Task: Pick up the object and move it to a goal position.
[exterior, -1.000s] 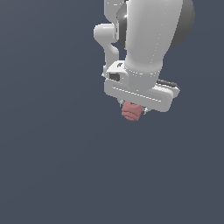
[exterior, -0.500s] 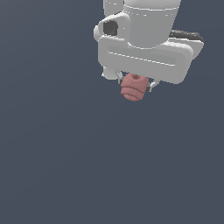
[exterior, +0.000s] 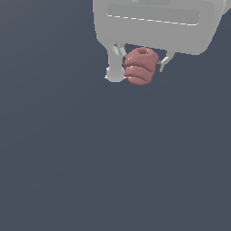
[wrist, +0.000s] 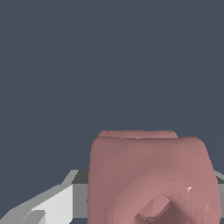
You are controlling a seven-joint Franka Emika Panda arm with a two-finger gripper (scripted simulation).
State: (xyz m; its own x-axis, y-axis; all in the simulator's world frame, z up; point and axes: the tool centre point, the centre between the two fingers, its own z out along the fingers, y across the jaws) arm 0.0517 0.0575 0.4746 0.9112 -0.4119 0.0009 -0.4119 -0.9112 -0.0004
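The object (exterior: 140,66) is a small dusty-pink lump with ridged, bulging sides and a round dimple on its upper face. It hangs high in the exterior view, just under the white hand of the arm. My gripper (exterior: 141,64) is shut on the object, one grey finger on each side of it. In the wrist view the object (wrist: 151,175) fills the lower middle, close to the camera, with a dimple showing on its near face and a pale finger (wrist: 48,205) beside it.
Plain dark grey-blue ground (exterior: 113,171) fills everything below and around the hand. No goal marker or other object shows in either view.
The hand with the pink object has come closer to the exterior camera and looms larger, shifting up and to the exterior view's right. The grip on the object is unchanged.
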